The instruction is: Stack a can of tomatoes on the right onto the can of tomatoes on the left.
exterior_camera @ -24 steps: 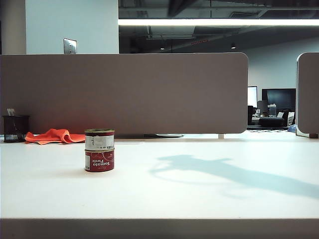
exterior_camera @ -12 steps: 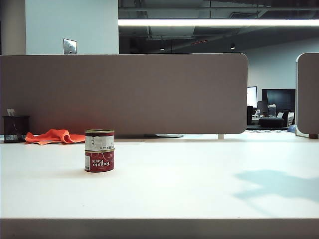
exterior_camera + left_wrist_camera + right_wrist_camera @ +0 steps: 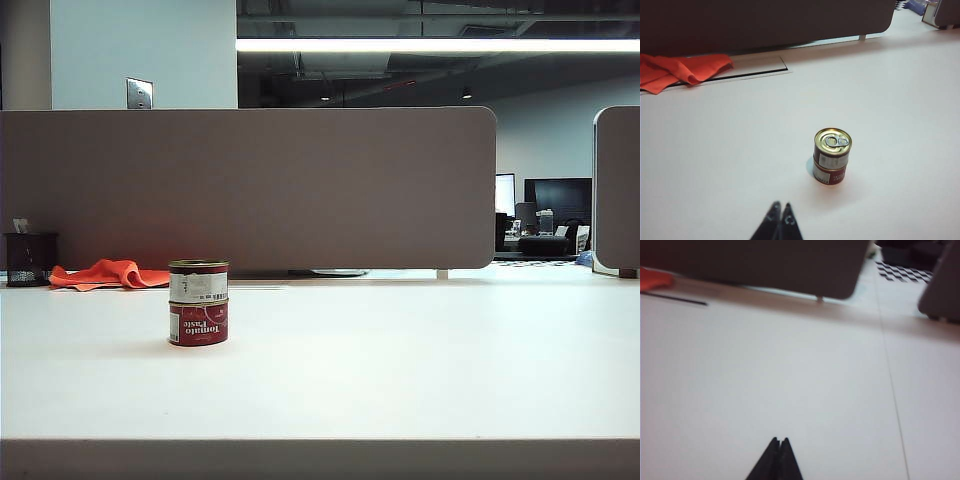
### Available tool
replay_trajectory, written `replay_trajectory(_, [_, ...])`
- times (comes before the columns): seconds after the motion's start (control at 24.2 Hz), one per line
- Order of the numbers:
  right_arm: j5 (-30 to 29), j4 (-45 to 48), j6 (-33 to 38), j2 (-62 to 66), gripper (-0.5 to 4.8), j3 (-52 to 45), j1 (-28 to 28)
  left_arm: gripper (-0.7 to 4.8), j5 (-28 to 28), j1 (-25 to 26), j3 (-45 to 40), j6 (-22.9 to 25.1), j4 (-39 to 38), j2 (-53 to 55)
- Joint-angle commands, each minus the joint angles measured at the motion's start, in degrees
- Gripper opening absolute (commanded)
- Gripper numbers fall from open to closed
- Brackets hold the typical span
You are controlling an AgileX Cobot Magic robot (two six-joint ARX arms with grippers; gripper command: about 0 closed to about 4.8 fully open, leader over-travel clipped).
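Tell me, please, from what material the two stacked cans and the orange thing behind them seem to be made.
Upper can: probably metal, since its gold lid shines and carries a pull tab; its label looks like paper.
Lower can: likely the same, with a glossy red label.
Orange cloth: soft fabric, matte, lying in loose folds.

Neither arm shows in exterior view. Left gripper (image 3: 780, 206): only the pressed-together black tips enter the left wrist view, body cut off by the frame edge. Right gripper (image 3: 779, 440): same, tips only, whole right wrist view soft with blur. Orange cloth (image 3: 680, 70) cropped at the edge. Upper can (image 3: 198, 282): label print too small to read. Black mesh cup (image 3: 30, 258): contents unclear.
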Motion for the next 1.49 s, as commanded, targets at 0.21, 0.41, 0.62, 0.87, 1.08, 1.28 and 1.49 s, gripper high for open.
replay_trajectory(0.21, [-0.59,4.72,0.11,-9.14,-0.08,-12.85,0.07,-0.06,3.06,0.13,-8.07,0.5,10.84,-0.02])
replay_trajectory(0.41, [-5.6,22.45,-0.07,-15.98,-0.08,-28.37,0.07,-0.06,3.08,0.15,-13.4,0.39,18.14,-0.02])
replay_trajectory(0.62, [-10.12,28.96,-0.07,-16.39,-0.08,-35.82,0.07,-0.06,3.06,0.15,-17.55,-1.07,22.58,-0.02])
replay_trajectory(0.87, [-10.88,33.48,-0.13,-16.39,-0.08,-40.46,0.04,-0.06,3.02,0.15,-21.55,-1.31,24.55,-0.02])
replay_trajectory(1.08, [-12.92,39.19,-0.26,-16.39,-0.06,-44.85,0.0,-0.06,2.45,0.17,-23.76,-2.97,27.36,-0.02])
replay_trajectory(1.28, [-15.1,40.5,-1.51,-16.44,-0.04,-44.83,0.02,-0.06,2.1,0.17,-23.76,-3.06,28.15,-0.04])
replay_trajectory(1.49, [-16.94,40.24,-1.09,-16.41,0.01,-44.83,0.07,-0.05,1.51,0.17,-23.76,-3.23,26.93,-0.04])
